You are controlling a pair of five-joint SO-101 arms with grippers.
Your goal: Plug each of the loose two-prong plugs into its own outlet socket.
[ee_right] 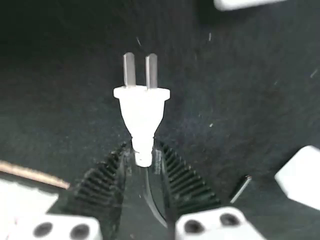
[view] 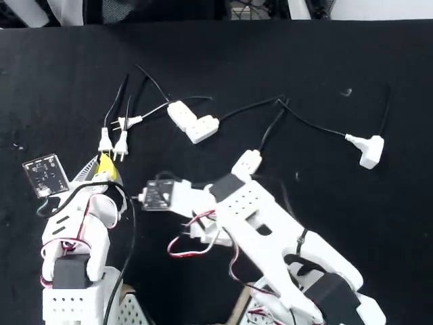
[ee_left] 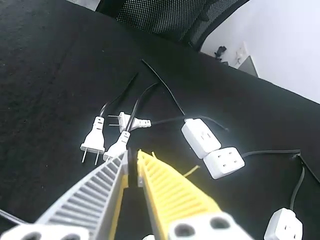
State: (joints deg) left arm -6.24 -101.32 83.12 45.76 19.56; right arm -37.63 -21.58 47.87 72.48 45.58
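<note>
Three loose white two-prong plugs lie at the left: one (view: 105, 140) (ee_left: 94, 142), a second (view: 122, 144) (ee_left: 117, 146) and a third (view: 126, 122) (ee_left: 127, 121). My left gripper (view: 105, 166) (ee_left: 131, 159), with one yellow and one grey finger, is shut on nothing, its tips right beside the second plug's prongs. My right gripper (view: 144, 197) (ee_right: 143, 159) is shut on the tail of another white plug (ee_right: 141, 107), prongs pointing away from it. Two joined white sockets (view: 193, 120) (ee_left: 210, 149) lie behind the arms. Further sockets lie at the centre (view: 247, 161) (ee_left: 284, 227) and far right (view: 369, 150).
Thin black cords (view: 257, 105) run across the black table (view: 304, 61) from plugs and sockets toward the back. The right arm's white body (view: 270, 230) stretches from the front right toward the middle. A chair (ee_left: 170, 15) stands beyond the table's far edge.
</note>
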